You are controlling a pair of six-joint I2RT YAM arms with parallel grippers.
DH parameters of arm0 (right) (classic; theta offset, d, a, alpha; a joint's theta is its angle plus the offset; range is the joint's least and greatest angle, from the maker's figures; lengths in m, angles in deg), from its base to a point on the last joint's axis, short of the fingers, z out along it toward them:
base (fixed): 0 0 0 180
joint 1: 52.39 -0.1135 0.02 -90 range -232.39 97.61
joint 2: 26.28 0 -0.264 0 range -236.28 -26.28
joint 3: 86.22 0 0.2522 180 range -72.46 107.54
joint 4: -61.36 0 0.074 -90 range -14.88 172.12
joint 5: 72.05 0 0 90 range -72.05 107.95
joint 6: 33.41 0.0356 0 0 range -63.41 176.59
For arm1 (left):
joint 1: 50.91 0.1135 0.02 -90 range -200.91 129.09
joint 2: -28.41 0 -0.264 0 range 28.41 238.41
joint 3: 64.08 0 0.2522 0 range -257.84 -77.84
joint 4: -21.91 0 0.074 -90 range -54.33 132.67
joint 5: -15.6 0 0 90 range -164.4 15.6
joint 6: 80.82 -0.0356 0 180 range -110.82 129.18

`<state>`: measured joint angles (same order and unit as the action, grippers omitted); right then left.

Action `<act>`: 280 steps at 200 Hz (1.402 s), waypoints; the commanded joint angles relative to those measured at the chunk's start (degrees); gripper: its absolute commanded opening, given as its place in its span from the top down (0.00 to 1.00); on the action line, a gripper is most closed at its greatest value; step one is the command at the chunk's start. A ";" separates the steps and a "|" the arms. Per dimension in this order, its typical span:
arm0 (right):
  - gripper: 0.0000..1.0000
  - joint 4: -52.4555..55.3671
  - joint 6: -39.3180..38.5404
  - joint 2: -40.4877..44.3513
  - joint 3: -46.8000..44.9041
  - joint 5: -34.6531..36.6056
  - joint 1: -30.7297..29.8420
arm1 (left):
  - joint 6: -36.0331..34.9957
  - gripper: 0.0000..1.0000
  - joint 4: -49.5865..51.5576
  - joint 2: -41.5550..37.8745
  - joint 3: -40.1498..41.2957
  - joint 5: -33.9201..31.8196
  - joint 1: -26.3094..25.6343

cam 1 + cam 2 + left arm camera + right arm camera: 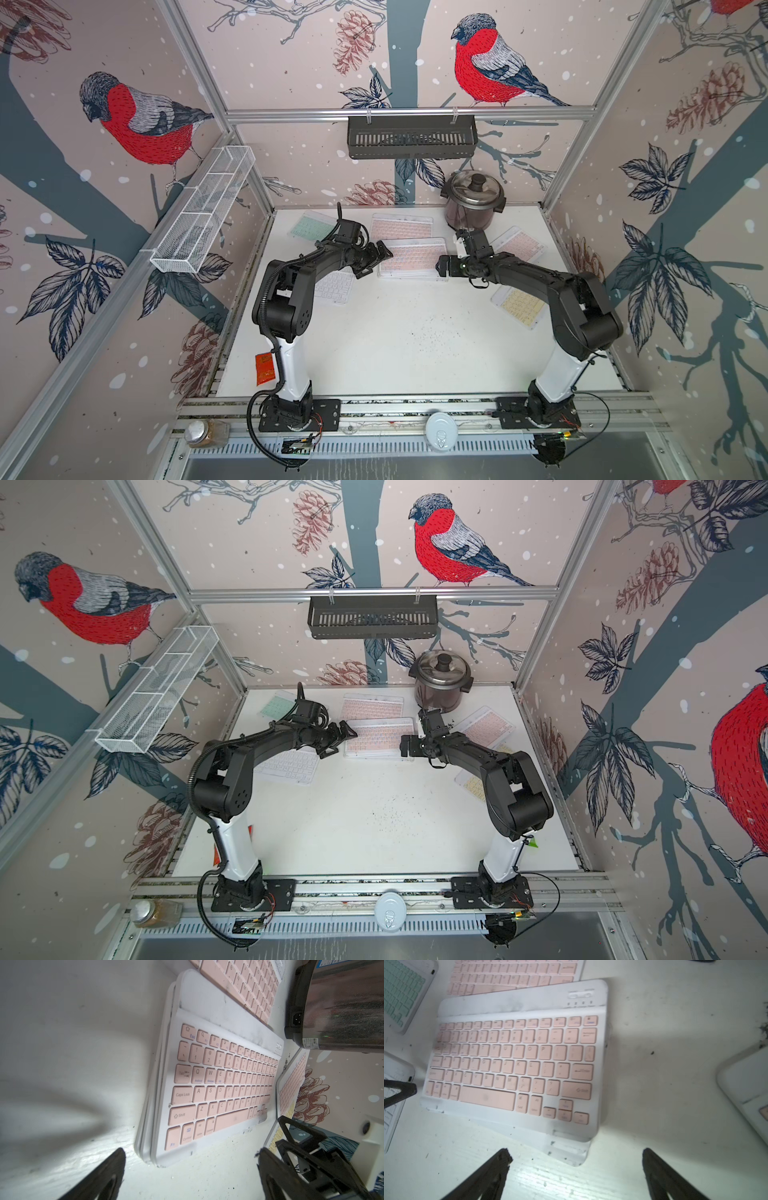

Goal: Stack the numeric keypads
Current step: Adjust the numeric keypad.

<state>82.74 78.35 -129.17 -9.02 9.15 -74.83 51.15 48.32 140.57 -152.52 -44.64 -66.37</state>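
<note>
A stack of pink-keyed numeric keypads [411, 259] [378, 737] lies mid-table, its top one skewed over the ones beneath [517, 1064] [220, 1088]. Loose keypads lie around it: pink [401, 227] behind, mint [309, 226] at the back left, white [334, 286] under the left arm, and pink [519, 245] and yellow [521, 307] on the right. My left gripper [374, 259] [191, 1157] is open just off the stack's left end, holding nothing. At the stack's right end my right gripper [442, 265] [576, 1151] is open, and a corner of a lower keypad lies between its fingertips.
A steel pot with a lid [473, 199] stands at the back right, close to the right wrist. A black basket [411, 137] and a white wire basket [203, 208] hang on the walls. A red packet [264, 368] lies by the left arm's base. Dark crumbs [419, 332] dot the table's front middle.
</note>
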 commanded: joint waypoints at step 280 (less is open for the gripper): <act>0.00 5.58 7.26 -10.78 10.86 8.95 -5.55 | -2.42 0.01 6.20 11.06 -12.74 -2.61 -0.53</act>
<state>90.19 85.33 -138.86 2.39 21.35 -80.95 49.27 51.35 150.95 -164.69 -46.30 -66.86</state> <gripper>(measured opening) 0.996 0.985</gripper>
